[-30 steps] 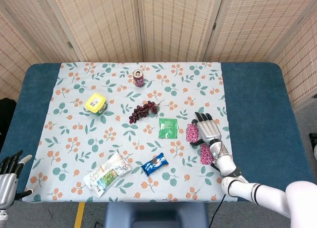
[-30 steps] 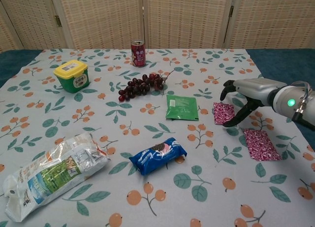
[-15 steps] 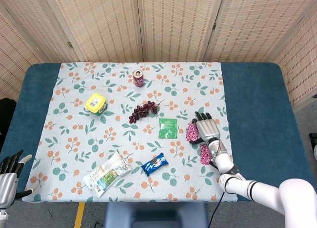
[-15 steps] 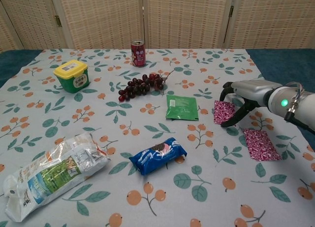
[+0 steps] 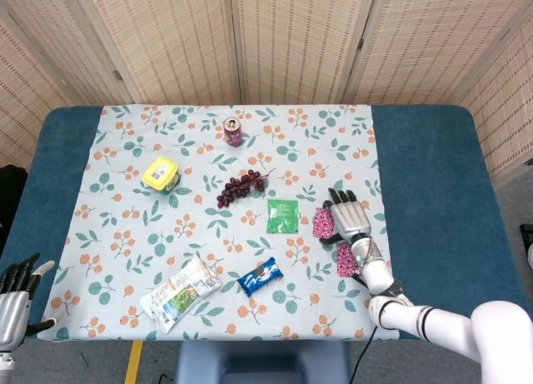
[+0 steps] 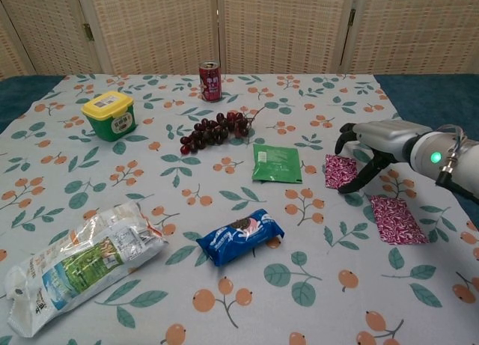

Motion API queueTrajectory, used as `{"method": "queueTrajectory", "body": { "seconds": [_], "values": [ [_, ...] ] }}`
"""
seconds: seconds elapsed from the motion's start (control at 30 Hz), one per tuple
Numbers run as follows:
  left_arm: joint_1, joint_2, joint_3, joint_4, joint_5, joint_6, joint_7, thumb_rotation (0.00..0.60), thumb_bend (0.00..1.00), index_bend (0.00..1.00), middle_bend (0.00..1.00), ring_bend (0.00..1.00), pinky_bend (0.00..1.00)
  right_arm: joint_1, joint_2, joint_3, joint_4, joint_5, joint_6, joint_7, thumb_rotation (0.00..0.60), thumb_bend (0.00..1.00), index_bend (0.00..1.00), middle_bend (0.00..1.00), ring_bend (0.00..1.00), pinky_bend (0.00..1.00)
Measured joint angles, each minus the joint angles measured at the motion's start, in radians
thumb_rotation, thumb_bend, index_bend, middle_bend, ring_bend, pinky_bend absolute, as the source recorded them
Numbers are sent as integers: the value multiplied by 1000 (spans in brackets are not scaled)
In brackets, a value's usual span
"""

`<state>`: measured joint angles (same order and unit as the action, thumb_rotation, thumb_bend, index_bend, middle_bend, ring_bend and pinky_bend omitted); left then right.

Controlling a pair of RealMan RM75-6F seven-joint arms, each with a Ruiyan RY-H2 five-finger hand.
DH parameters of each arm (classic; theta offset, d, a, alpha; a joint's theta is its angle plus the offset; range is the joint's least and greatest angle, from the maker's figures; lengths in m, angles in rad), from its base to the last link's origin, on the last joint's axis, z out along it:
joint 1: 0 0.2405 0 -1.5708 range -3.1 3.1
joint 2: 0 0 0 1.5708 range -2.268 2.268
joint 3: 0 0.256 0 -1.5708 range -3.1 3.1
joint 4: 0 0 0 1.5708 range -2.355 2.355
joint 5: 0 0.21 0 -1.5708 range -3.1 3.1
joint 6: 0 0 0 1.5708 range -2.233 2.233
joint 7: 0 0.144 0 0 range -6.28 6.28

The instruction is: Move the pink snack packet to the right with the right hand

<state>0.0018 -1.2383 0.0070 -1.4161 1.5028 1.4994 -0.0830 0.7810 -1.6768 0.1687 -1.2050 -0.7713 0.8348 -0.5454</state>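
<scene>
A pink snack packet [image 6: 339, 171] [image 5: 323, 222] lies flat on the floral cloth, right of a green sachet. A second pink packet [image 6: 397, 219] [image 5: 346, 259] lies nearer the front right. My right hand [image 6: 372, 146] [image 5: 350, 216] arches over the first packet's right edge with its fingers spread. The thumb reaches down beside the packet, and nothing is gripped. My left hand [image 5: 15, 294] hangs off the table's front left corner with its fingers apart and nothing in it; the chest view does not show it.
Left of the packet lie the green sachet [image 6: 276, 162], a bunch of grapes [image 6: 213, 131], a red can [image 6: 210, 81] and a yellow-lidded tub [image 6: 110, 114]. A blue biscuit pack [image 6: 240, 236] and a large clear bag [image 6: 78, 266] lie in front. Bare blue tabletop [image 5: 433, 192] lies right of the cloth.
My right hand has shifted only slightly over the pink packet. Neither pink packet has moved, and my left hand stays where it was.
</scene>
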Motion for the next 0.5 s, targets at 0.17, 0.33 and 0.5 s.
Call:
{"method": "queueTrajectory", "body": {
  "seconds": [0.17,0.33,0.5],
  "values": [
    [-1,-2,0,3,-1,-3,-1,600,238,183,69,72,0,2,-4,-4,3,19,2,-12,406,155,221,47,0,0],
    [-1,-3,1,4,-1,-5,-1,600,239,183,69,72,0,7,-12,-7,13,24,0,-16,405,156,221,49,0,0],
    [-2,-4,1,5,-2,-7,-2,600,238,183,69,72,0,7,-15,-9,9,19,9,-16,405,155,238,60,0,0]
  ]
}}
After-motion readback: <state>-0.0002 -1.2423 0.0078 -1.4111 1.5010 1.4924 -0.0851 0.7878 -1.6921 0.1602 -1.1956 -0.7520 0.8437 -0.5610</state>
